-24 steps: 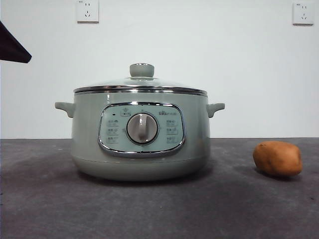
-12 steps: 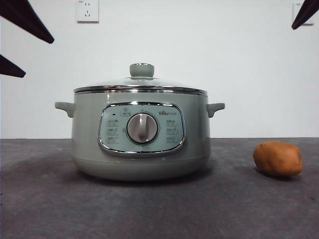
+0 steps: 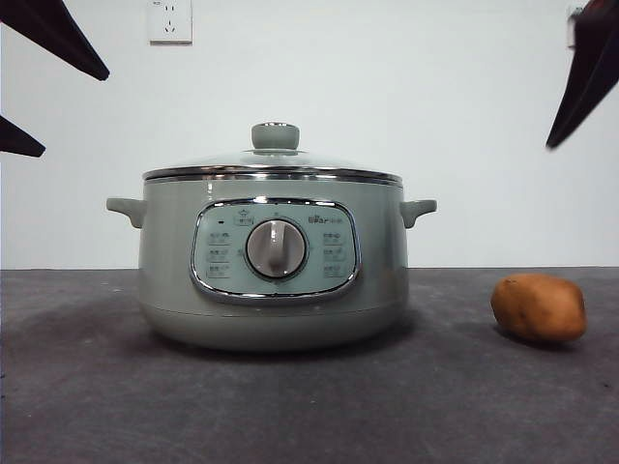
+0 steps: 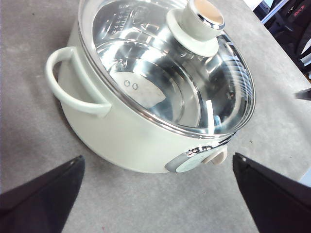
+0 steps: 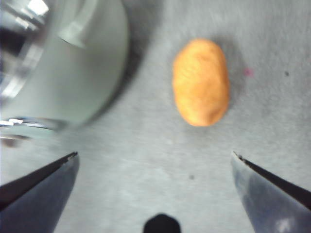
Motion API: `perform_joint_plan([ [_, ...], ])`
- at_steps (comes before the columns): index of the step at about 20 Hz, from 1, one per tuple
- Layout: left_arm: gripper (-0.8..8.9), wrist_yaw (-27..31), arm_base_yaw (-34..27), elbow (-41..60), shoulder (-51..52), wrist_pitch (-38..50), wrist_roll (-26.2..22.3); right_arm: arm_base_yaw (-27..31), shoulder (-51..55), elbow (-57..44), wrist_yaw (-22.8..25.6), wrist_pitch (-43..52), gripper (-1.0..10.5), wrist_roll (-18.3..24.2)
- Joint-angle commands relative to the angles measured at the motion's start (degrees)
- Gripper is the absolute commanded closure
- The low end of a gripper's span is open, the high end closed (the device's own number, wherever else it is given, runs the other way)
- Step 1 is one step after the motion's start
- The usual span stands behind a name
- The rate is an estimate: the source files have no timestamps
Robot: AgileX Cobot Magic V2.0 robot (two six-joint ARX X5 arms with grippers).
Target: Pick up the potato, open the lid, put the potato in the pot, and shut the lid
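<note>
pot (image 3: 271, 290): 1, sage-green
side handles (image 3: 126, 209): 2 on the pot, one each side
lid (image 3: 272, 166): 1, glass, seated on the pot
lid knob (image 3: 276, 135): 1
dial (image 3: 277, 248): 1, grey, centred in the control panel
control panel (image 3: 218, 253): 1, chrome-framed
potato (image 3: 539, 307): 1
wall sockets (image 3: 170, 20): 2 counted, the second partly hidden at the upper corner
table (image 3: 309, 406): 1

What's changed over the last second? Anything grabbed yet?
Nothing grabbed. The right gripper has come down into the front view's upper right, open above the potato. The left gripper has opened at the upper left, near the pot. Potato, pot and lid have not moved; the lid is still on.
</note>
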State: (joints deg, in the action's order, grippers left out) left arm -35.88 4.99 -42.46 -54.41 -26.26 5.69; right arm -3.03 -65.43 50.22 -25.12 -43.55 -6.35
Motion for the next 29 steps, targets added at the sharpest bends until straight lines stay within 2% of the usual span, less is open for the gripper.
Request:
perform_joint_plan([
  [1, 2.39, -0.2, 0.0, -0.2, -0.1, 0.1, 0.3, -3.3, -4.3, 1.7, 6.7, 0.3, 1.1, 1.4],
  [3, 2.39, -0.2, 0.0, -0.2, -0.1, -0.1, 0.3, -6.1, -8.5, 3.4, 13.3, 0.6, 1.1, 2.8],
  [5, 2.39, -0.2, 0.0, -0.2, -0.1, -0.5, 0.1, -8.4, -12.7, 5.1, 16.9, 2.1, 1.3, 3.8],
  [14, 2.39, -0.1, 0.0, -0.2, -0.1, -4.3, -1.9, -10.1, -26.4, 7.2, 18.6, 11.3, 1.4, 5.0],
  [15, 2.39, -0.1, 0.0, -0.2, -0.1, -4.3, -2.1, -10.1, -27.2, 7.2, 18.6, 11.5, 2.3, 5.1],
  [17, 2.40, -0.1, 0.0, -0.2, -0.1, -4.3, -2.5, -10.1, -28.2, 7.2, 18.6, 11.3, 6.5, 5.0],
  [18, 2.47, -0.1, 0.0, -0.2, -0.1, -4.3, -2.5, -10.1, -28.5, 7.2, 18.5, 11.0, 9.2, 5.1],
  [20, 2.47, -0.1, 0.0, -0.2, -0.1, -4.0, -2.6, -10.1, -28.5, 7.2, 18.5, 10.6, 9.6, 5.1],
  [24, 2.47, -0.1, 0.0, -1.5, -0.1, -4.5, -2.5, -10.1, -27.3, 7.4, 18.5, 9.1, 9.6, 4.9],
  [29, 2.48, 1.3, 1.9, -8.4, -1.3, -7.1, -2.5, -10.1, -19.0, 7.4, 18.5, 4.0, 9.6, 4.9],
])
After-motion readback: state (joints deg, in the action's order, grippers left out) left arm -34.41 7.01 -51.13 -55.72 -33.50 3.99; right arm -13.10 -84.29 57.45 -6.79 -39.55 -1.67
